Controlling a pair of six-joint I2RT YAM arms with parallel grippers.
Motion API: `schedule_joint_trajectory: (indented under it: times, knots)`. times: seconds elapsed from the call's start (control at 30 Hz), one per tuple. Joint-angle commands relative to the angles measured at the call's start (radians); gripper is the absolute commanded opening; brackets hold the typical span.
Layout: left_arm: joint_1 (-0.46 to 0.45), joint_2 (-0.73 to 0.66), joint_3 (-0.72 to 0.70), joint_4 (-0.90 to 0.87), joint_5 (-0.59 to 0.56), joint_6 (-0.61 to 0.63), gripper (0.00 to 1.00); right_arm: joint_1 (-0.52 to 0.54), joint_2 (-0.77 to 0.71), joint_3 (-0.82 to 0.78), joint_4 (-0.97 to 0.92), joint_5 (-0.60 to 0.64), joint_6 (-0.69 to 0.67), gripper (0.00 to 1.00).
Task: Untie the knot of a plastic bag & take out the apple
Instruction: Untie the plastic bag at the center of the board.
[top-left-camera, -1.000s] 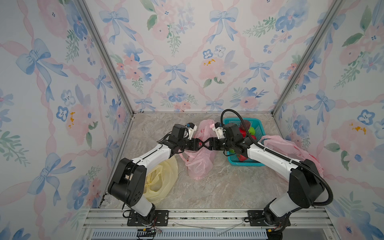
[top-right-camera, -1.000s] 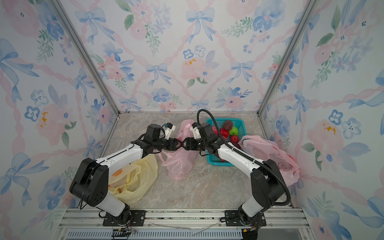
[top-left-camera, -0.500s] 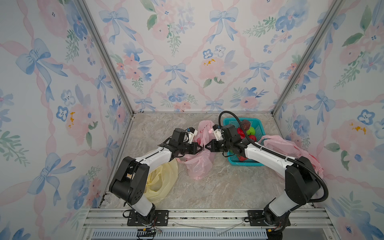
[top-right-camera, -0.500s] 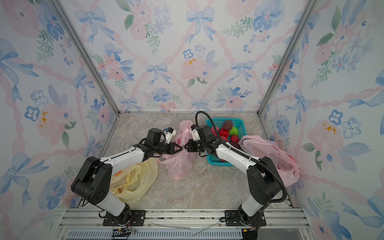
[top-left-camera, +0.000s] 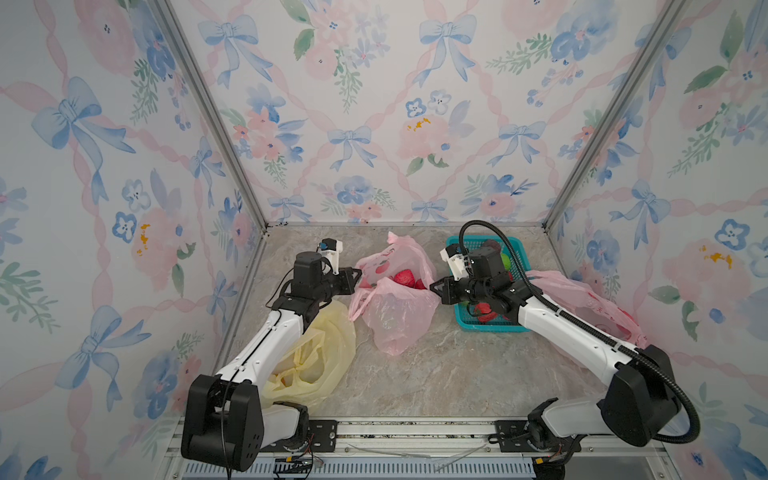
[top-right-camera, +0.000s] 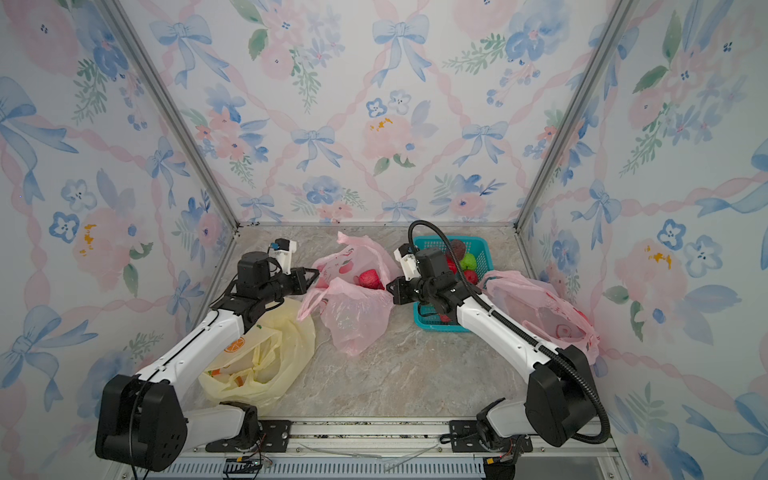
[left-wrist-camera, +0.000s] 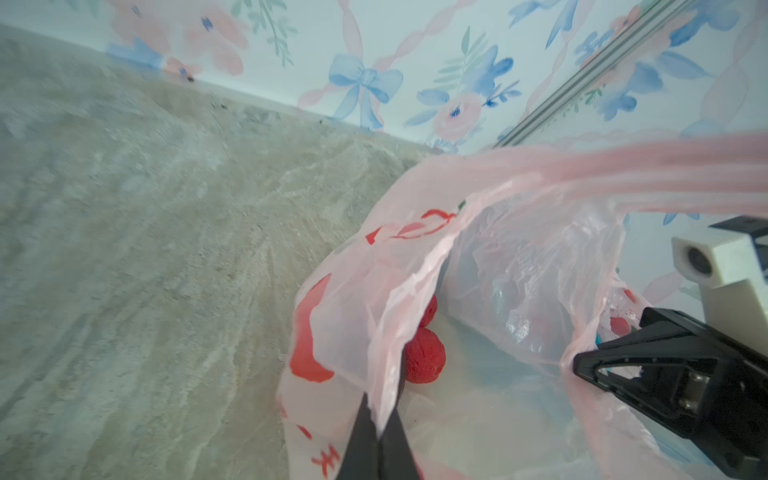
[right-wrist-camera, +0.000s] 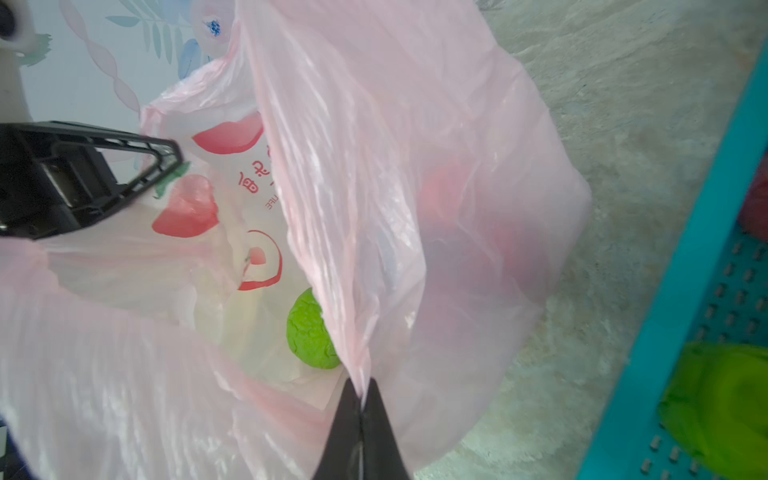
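Pink bag (top-left-camera: 397, 309) sat mid-table, mouth pulled wide, red apple (top-left-camera: 405, 277) visible inside. Left gripper (top-left-camera: 358, 274) was pinched on its rim at 9 o'clock, right gripper (top-left-camera: 432, 286) pinched on the rim at 3 o'clock. Yellow bag (top-left-camera: 318, 365) lay at 7 o'clock under the left arm; teal basket (top-left-camera: 490, 326) sat at 3 o'clock behind the right wrist.

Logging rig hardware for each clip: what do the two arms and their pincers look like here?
Both arms have white links with bulky black joint housings. The left pincer and right pincer are black, with triangular, cut-out fingers tapering to points. A small white camera block sits on each wrist. A black ribbed cable loops over and along the right arm; the left arm shows only thin black wires. Black plates fix both bases to a silver rail.
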Motion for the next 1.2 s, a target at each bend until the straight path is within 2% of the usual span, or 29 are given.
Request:
schedule_joint_trajectory:
  times: [0.0, 0.13, 0.27, 0.33, 0.37, 0.47, 0.57, 0.63, 0.67, 0.77, 0.8, 0.87, 0.93, 1.0, 1.07, 1.17]
  knots:
    - [0.068, -0.081, -0.051, -0.109, -0.02, 0.041, 0.0, -0.041, -0.016, -0.039, 0.004, 0.016, -0.08, 0.0]
    - [0.139, -0.15, -0.142, -0.123, 0.006, 0.018, 0.0, -0.103, -0.009, -0.103, 0.103, 0.008, -0.111, 0.0]
    - [0.131, -0.15, -0.218, -0.076, 0.013, -0.027, 0.0, -0.13, 0.036, -0.147, 0.236, -0.039, -0.13, 0.0]
    - [0.112, -0.139, -0.229, -0.067, 0.012, -0.032, 0.0, -0.129, 0.066, -0.12, 0.247, -0.109, -0.121, 0.02]
    - [0.096, -0.138, -0.229, -0.068, 0.001, -0.033, 0.0, -0.126, 0.073, -0.108, 0.26, -0.161, -0.103, 0.06]
    - [0.062, -0.136, -0.216, -0.067, -0.014, -0.034, 0.0, -0.089, 0.047, -0.085, 0.284, -0.225, -0.077, 0.29]
    - [0.041, -0.127, -0.197, -0.068, -0.017, -0.032, 0.0, -0.033, -0.01, -0.033, 0.194, -0.183, -0.1, 0.42]
    - [0.029, -0.118, -0.186, -0.068, -0.02, -0.027, 0.0, 0.005, -0.048, -0.004, 0.125, -0.136, -0.136, 0.64]
    - [0.024, -0.112, -0.179, -0.068, -0.02, -0.026, 0.0, 0.027, -0.067, 0.006, 0.093, -0.096, -0.162, 0.66]
    - [0.008, -0.089, -0.159, -0.068, -0.027, -0.022, 0.0, 0.091, -0.099, 0.037, -0.004, 0.029, -0.236, 0.64]
    - [0.004, -0.085, -0.154, -0.069, -0.029, -0.022, 0.03, 0.109, -0.102, 0.049, -0.027, 0.052, -0.247, 0.6]
    - [0.003, -0.082, -0.141, -0.086, -0.039, -0.025, 0.16, 0.138, -0.094, 0.069, -0.068, 0.042, -0.254, 0.52]
    - [0.003, -0.086, -0.121, -0.123, -0.049, -0.016, 0.3, 0.17, -0.076, 0.08, -0.086, 0.035, -0.248, 0.48]
    - [0.006, -0.101, -0.093, -0.164, -0.033, 0.0, 0.49, 0.199, -0.046, 0.087, -0.094, 0.06, -0.231, 0.47]
    - [0.007, -0.12, -0.053, -0.199, -0.005, 0.019, 0.57, 0.217, -0.014, 0.088, -0.08, 0.092, -0.198, 0.46]
    - [0.009, -0.162, 0.003, -0.283, -0.035, 0.05, 0.61, 0.224, 0.03, 0.09, -0.023, 0.127, -0.135, 0.45]
